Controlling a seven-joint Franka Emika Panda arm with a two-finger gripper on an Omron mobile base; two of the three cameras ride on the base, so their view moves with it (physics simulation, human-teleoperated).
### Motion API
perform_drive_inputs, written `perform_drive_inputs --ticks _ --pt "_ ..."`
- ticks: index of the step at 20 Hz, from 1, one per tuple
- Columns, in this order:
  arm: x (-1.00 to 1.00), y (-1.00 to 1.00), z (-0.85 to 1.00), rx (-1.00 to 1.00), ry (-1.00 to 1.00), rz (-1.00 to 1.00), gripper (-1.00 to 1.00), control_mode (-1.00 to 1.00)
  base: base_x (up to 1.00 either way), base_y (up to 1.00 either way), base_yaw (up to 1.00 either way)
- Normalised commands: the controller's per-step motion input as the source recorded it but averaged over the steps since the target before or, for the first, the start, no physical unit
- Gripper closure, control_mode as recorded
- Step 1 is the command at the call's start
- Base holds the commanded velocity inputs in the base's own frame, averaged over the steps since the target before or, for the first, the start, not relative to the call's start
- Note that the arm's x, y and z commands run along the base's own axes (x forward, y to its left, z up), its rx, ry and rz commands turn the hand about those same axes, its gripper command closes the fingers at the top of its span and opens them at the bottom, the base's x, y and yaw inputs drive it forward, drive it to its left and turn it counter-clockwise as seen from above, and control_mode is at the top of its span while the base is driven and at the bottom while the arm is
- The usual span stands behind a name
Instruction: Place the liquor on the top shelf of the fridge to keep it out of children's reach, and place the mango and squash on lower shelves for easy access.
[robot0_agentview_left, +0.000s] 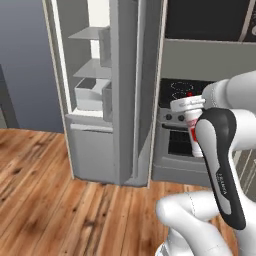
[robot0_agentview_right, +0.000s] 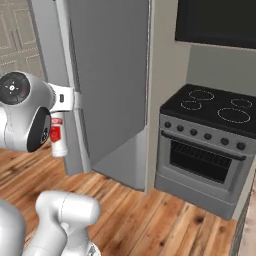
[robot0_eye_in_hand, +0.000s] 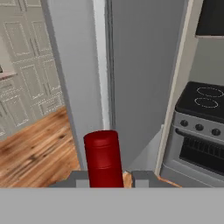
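Liquor (robot0_agentview_left: 192, 131) hangs in the air, pinched by the pincer (robot0_agentview_left: 189, 106), in front of the fridge (robot0_agentview_left: 100, 90) and above the wooden floor (robot0_agentview_left: 50, 190). It is a small clear-white bottle with a red label; the writing on that label is too small to read.

From the left base view, going left to right: the fridge stands open, its white inner walls showing. Inside are flat grey shelves, with the top shelf (robot0_agentview_left: 90, 34) highest and one of the lower shelves (robot0_agentview_left: 91, 70) under it, then a grey drawer (robot0_agentview_left: 90, 95) below. Nothing can be seen lying on these boards or in the drawer. The open fridge door (robot0_agentview_left: 132, 90) stands edge-on between the compartment and the bottle. Right of the door is a grey oven (robot0_agentview_left: 175, 145) with a black top, partly behind the arm. Small white lettering on the arm's dark casing cannot be read.

From the hand view, the bottle's red cap (robot0_eye_in_hand: 103, 157) rises between the two fingertips (robot0_eye_in_hand: 76, 178), with the door's edge straight ahead and bare floor to the left.
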Motion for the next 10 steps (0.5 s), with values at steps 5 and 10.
perform_drive_inputs --ticks 5,10 --pt "0.00 0.00 0.00 0.00 0.00 0.00 1.00 1.00 0.04 0.70 0.09" --pt "0.00 0.00 0.00 0.00 0.00 0.00 1.00 1.00 0.04 0.98 0.00"
